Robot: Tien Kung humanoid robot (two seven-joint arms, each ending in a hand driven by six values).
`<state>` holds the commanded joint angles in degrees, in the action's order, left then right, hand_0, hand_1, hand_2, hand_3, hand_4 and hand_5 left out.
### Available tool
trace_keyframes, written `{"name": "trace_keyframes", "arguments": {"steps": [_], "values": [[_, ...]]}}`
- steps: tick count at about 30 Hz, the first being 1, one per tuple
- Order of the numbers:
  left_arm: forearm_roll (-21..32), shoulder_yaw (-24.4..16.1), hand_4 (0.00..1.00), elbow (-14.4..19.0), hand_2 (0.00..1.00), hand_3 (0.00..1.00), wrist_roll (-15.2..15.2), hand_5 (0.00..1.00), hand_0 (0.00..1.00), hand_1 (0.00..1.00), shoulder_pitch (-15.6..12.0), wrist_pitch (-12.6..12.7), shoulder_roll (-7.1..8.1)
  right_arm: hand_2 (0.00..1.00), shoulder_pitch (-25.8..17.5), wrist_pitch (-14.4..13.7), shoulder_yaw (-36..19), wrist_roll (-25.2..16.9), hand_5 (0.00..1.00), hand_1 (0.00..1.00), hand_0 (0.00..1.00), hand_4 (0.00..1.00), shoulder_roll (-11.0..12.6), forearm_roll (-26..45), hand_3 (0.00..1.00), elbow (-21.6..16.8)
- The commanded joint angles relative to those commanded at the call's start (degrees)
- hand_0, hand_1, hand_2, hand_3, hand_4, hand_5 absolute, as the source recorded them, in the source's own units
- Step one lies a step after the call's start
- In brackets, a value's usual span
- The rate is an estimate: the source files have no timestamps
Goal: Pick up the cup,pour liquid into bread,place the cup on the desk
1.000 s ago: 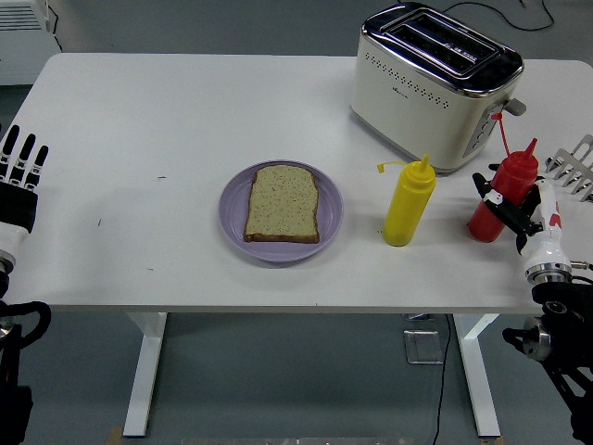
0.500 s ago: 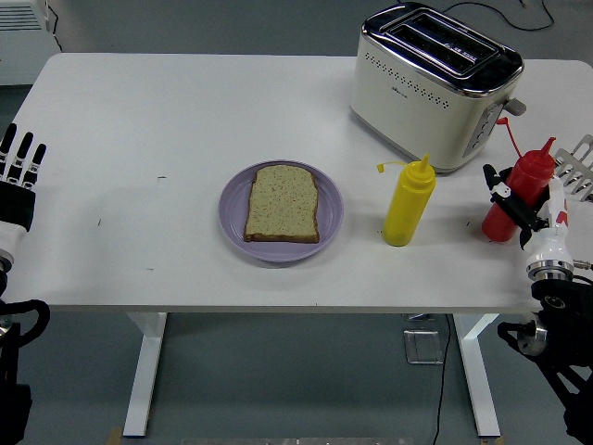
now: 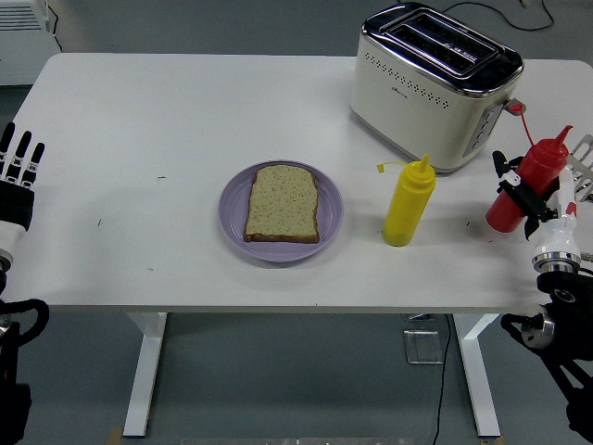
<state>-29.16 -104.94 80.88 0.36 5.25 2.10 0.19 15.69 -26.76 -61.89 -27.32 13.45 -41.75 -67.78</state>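
Observation:
A slice of bread [image 3: 283, 204] lies on a purple plate [image 3: 233, 221] in the middle of the table. A yellow squeeze bottle [image 3: 409, 201] stands upright to the plate's right. My right hand [image 3: 524, 193] is shut on a red squeeze bottle [image 3: 528, 179] at the table's right edge; the bottle leans to the right and is held just above the table. No cup shows in view. My left hand [image 3: 17, 169] rests at the left edge with its fingers straight and nothing in it.
A cream and chrome toaster [image 3: 434, 83] stands at the back right, close behind the red bottle. Part of a metal rack [image 3: 584, 156] shows at the right edge. The white table [image 3: 139, 130] stretches wide to the left of the plate.
My right hand has carried the red bottle up and to the right, tilting it further rightward. The left hand has not moved.

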Motion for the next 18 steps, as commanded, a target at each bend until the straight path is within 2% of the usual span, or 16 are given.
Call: {"name": "trace_keyframes", "arguments": {"steps": [8, 14, 18], "values": [[0.0, -0.1, 0.546, 0.0, 0.736, 0.696, 0.0, 0.998, 0.788, 0.738, 0.1, 0.0, 0.04, 0.182, -0.6, -0.3, -4.1, 2.7, 0.332, 0.041, 0.061, 0.805, 1.1, -5.9, 0.269, -6.4], [0.0, -0.3, 0.545, 0.1, 0.736, 0.695, 0.0, 0.998, 0.788, 0.738, 0.2, 0.0, 0.06, 0.182, 0.5, 0.1, -7.1, 7.4, 0.328, 0.041, 0.059, 0.788, 2.9, -14.3, 0.273, -12.1], [0.0, -0.3, 0.547, 0.1, 0.736, 0.696, 0.0, 0.998, 0.788, 0.738, 0.2, 0.0, 0.06, 0.188, 1.8, 0.3, -7.6, 10.3, 0.33, 0.048, 0.064, 0.794, 4.0, -20.2, 0.277, -14.1]]}}
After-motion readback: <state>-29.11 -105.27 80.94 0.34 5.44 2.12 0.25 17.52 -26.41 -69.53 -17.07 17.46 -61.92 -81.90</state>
